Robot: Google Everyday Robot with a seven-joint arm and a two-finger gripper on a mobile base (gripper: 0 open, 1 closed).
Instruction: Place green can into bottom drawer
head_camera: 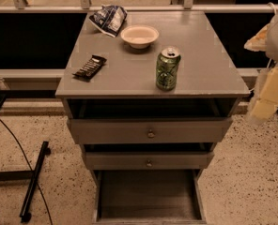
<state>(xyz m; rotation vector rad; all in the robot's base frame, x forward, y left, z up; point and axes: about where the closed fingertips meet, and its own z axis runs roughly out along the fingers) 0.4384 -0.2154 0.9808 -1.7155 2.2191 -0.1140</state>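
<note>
The green can (168, 68) stands upright on the grey cabinet top (209, 74), near the front edge and right of centre. It is green with pale mottled markings and a silver top. The bottom drawer (148, 191) is pulled out at the cabinet's foot, a wide grey tray with nothing in it. My gripper (269, 90) is a pale shape at the right edge of the view, off the cabinet's right side. It is apart from the can and well above the cabinet top.
A white bowl (139, 35), a crumpled chip bag (108, 18) and a dark snack bar (89, 67) lie on the cabinet top. Two shallower knobbed drawers (150, 133) sit slightly open above the bottom one. A black stand and cable (33, 182) are on the floor at left.
</note>
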